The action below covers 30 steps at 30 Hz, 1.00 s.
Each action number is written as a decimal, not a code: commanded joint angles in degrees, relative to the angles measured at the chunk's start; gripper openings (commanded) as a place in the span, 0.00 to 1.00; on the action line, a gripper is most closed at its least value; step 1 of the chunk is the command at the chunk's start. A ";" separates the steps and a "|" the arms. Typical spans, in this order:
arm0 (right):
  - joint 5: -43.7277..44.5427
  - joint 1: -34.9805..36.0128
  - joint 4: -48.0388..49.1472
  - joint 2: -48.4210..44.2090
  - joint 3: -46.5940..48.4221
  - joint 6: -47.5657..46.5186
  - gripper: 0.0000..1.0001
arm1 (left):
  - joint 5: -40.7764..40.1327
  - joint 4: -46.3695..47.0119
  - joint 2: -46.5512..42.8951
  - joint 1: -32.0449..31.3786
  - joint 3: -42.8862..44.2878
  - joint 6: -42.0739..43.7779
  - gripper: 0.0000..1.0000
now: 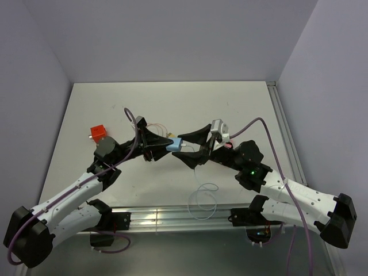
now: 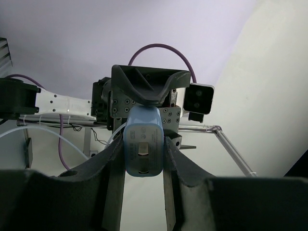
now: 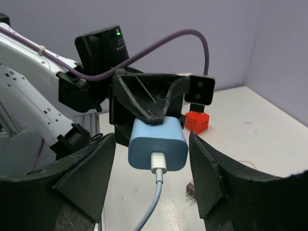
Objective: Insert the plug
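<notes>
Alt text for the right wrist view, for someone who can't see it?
A light blue charger block, clamped in the left gripper, faces the camera with a white cable plugged into it. The right gripper stands open around it; a red cube sits on the table behind.

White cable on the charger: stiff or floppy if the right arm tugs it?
Probably floppy: the white cable sags into loose loops on the table. Likely light too, being thin. Its plug sits in the blue charger, pinched by the left gripper, so a tug may shift that.
</notes>
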 commanded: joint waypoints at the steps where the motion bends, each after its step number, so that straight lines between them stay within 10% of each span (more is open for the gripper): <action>1: -1.29 0.33 5.66 -0.87 0.84 0.55 0.68 | 0.71 6.33 0.22 -0.72 2.54 -3.89 0.00; 30: -2.16 0.24 8.99 0.80 0.40 3.54 0.50 | 0.36 14.59 1.98 -3.09 1.75 -5.21 0.00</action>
